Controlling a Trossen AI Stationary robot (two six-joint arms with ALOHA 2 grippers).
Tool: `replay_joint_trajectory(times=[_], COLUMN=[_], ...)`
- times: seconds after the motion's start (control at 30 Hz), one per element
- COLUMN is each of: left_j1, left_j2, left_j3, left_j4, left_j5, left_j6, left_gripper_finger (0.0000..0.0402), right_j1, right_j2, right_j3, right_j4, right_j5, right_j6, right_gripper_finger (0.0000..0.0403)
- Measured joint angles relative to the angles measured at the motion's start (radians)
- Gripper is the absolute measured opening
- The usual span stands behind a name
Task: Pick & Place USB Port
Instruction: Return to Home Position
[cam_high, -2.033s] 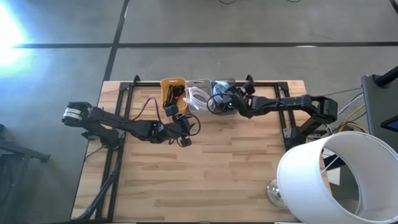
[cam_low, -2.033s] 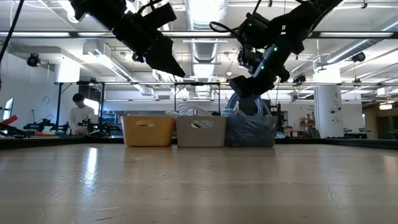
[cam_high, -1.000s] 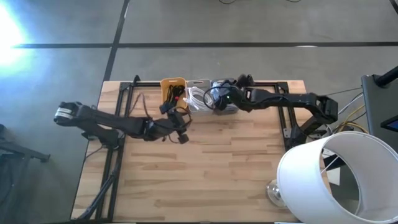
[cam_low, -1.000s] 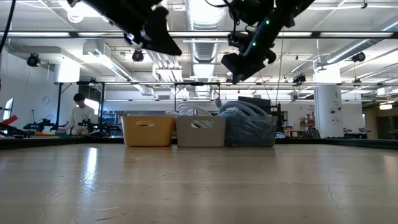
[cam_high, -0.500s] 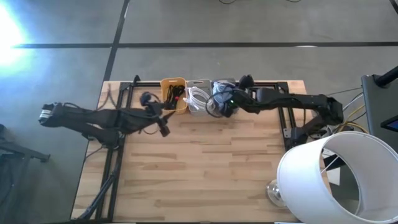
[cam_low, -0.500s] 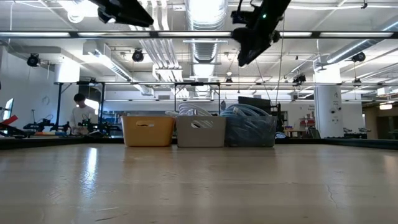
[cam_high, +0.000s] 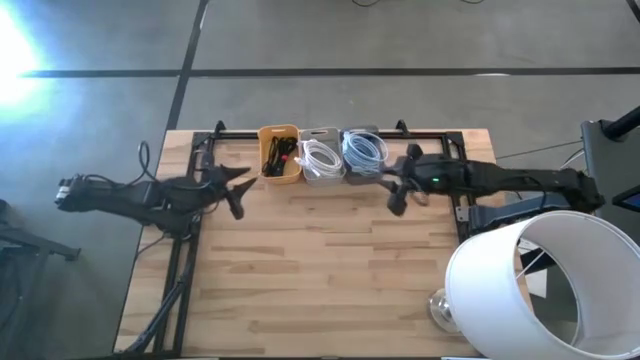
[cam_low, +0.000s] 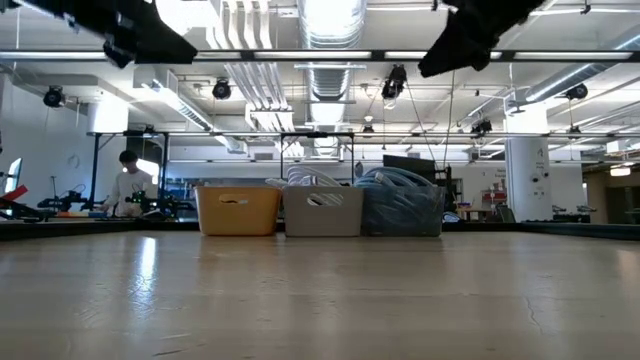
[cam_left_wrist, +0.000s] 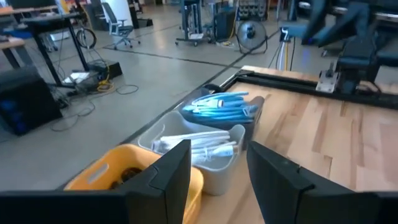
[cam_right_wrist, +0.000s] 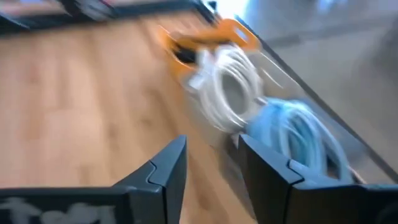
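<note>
Three small bins stand in a row at the table's far edge. The yellow bin holds a bundled black cable, the white bin a coiled white cable, and the grey bin a coiled blue cable. My left gripper hangs open and empty above the table, left of the yellow bin. My right gripper is open and empty too, near and right of the grey bin; its wrist view shows the white cable and the blue cable ahead.
A black frame runs along the table's left, far and right sides. A large white lampshade covers the near right corner. Bare wood spreads across the middle and near part. A person is far off in the room.
My left gripper drew back from beside the yellow bin toward the table's left edge and rose. My right gripper rose from above the grey bin and pulled away toward the right and near side. The blue cable stays coiled in the grey bin.
</note>
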Motion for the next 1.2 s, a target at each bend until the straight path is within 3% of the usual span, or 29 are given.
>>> replay_joint_trajectory(times=[0.17,0.33,0.83,1.2], left_j1=[0.0,0.0,0.0,0.0], left_j2=[-0.109,-0.2,-0.428,-0.56], left_j3=[-0.134,-0.213,-0.333,-0.435], left_j4=[0.141,0.223,0.221,0.232], left_j5=[0.001,0.002,0.037,0.057], left_j6=[-0.024,0.021,0.073,0.083], left_gripper_finger=[0.0161,0.0161,0.0161,0.0161], right_j1=[-0.001,-0.002,-0.002,-0.002], right_j2=[-0.173,-0.317,-0.703,-0.995], right_j3=[-0.2,-0.32,-0.598,-0.722], right_j4=[0.26,0.338,0.457,0.457], right_j5=[-0.165,-0.243,-0.247,-0.273], right_j6=[-0.073,-0.119,-0.123,-0.124], right_gripper_finger=[0.0125,0.0113,0.0086,0.0069])
